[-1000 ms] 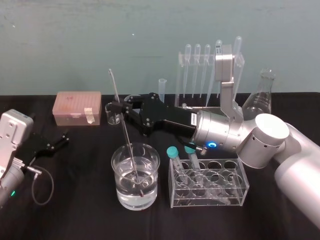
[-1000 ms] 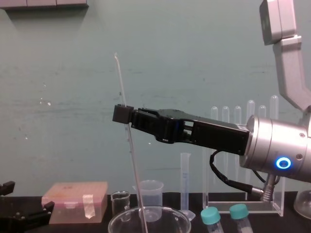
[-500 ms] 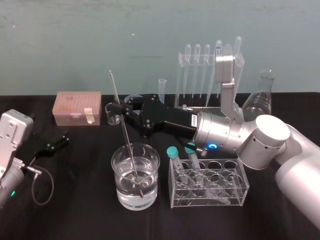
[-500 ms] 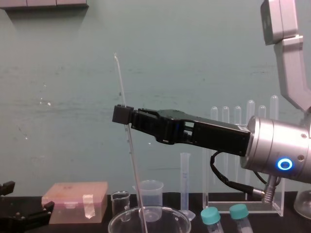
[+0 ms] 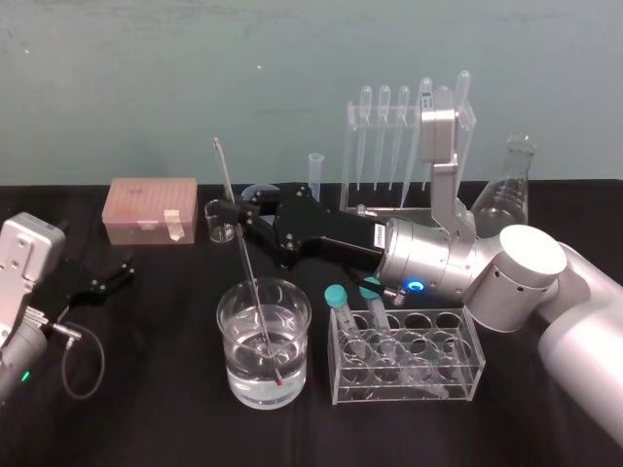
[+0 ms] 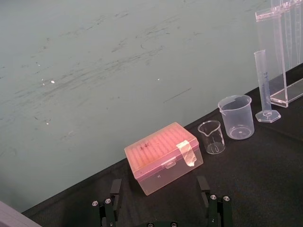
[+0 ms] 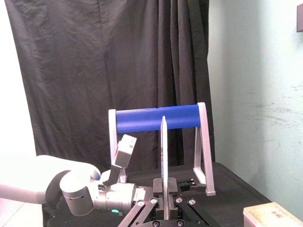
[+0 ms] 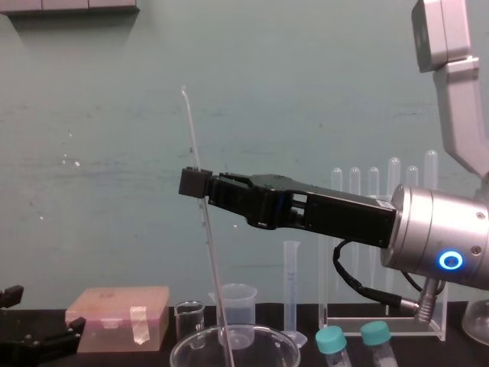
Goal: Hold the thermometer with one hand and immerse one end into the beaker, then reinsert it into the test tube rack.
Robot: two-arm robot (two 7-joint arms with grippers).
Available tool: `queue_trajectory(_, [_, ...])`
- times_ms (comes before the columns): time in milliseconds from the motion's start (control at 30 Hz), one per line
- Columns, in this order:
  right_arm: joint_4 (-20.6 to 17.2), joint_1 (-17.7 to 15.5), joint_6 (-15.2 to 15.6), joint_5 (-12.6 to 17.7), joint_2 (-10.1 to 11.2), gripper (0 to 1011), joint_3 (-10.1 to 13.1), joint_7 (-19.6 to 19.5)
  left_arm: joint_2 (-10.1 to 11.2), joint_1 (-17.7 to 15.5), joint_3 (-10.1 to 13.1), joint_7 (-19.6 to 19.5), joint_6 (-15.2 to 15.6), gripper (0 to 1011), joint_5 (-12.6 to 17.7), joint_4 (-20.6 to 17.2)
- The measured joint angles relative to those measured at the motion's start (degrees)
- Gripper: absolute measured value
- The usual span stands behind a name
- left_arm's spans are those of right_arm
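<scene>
The right end effector [image 5: 232, 208], pinching the thermometer [image 5: 247, 258] partway up, has eased down a touch over the last second. The red-tipped lower end now sits deep in the water of the beaker [image 5: 292, 389], mid-surface. To my eye the dip is done; the carry to the tall rack [image 5: 382, 208], far right, remains. The left end effector [image 5: 105, 279] rests spread, near left.

The right arm stretches leftward, wrist trailing to the right of the right end effector [image 5: 231, 210], whose fingers pinch the thermometer [image 5: 248, 277]. The left end effector [image 5: 105, 278] sits lower, well to its left, fingers spread.
</scene>
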Motion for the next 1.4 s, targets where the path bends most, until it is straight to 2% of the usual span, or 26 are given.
queue_trajectory(1400, [-1.9, -1.1, 0.1, -0.3, 0.9, 56, 0.1, -1.1, 0.0, 0.0, 0.0, 0.0, 0.0, 1008, 0.0, 0.0])
